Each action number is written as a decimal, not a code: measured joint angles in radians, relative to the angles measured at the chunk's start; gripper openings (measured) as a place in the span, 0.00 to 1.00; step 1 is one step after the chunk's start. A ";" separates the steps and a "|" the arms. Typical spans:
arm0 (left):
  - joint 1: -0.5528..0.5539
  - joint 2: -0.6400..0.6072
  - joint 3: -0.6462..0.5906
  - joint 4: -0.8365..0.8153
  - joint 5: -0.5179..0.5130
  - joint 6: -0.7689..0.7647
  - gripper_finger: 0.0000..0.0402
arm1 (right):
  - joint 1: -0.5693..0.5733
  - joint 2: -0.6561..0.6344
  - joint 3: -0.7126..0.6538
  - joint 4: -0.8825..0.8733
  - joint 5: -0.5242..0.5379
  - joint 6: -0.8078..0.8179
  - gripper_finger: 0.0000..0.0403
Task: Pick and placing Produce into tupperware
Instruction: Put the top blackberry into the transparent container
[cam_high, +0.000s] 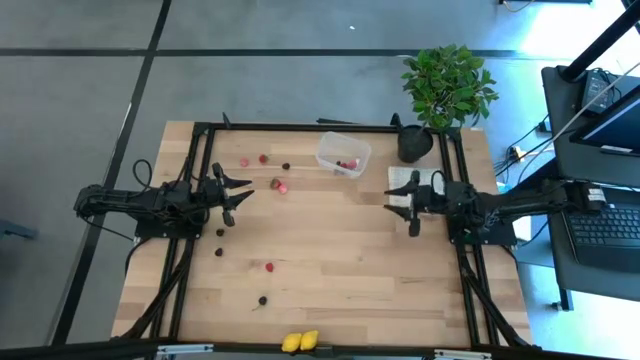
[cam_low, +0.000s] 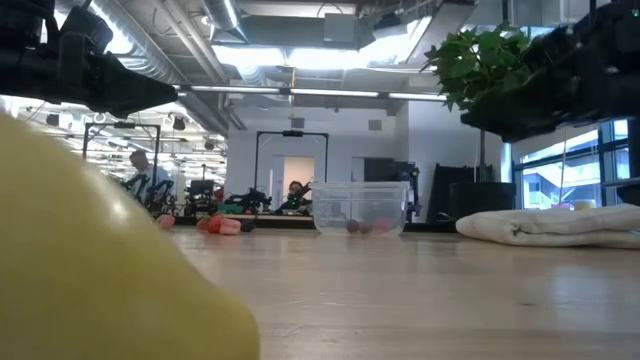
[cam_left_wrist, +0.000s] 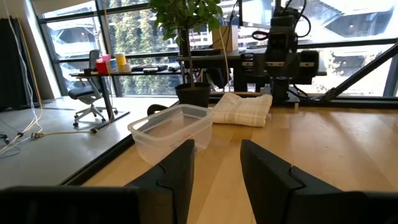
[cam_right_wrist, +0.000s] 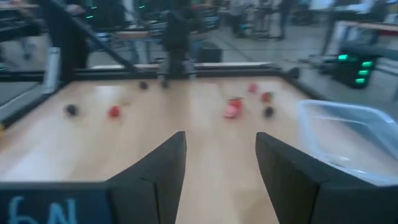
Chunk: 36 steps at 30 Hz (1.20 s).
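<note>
Both grippers, left (cam_high: 243, 192) and right (cam_high: 392, 204), are hovering spread and empty; berries (cam_high: 280, 185) are lying at nine o'clock of the tub (cam_high: 343, 153), seemingly light, roll-prone: pinch across the middle

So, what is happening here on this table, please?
A two-armed robot is sorting small fruit into a clear box. At this moment neither arm holds anything: the left gripper and the right gripper both hover open and empty over the table. A few berries already lie in the box. Most pieces are still scattered on the wood, such as a red berry and a dark one, and two lemons sit at the near edge.
</note>
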 joint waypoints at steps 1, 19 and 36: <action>0.000 0.000 0.000 0.000 0.000 0.000 0.31 | -0.017 -0.012 -0.006 -0.009 0.000 -0.010 0.48; 0.000 0.000 0.000 0.000 0.000 0.000 0.31 | -0.158 -0.256 -0.005 -0.190 -0.003 0.039 0.48; 0.000 0.000 0.000 0.000 0.000 0.000 0.31 | -0.250 -0.566 -0.005 -0.421 0.016 0.123 0.48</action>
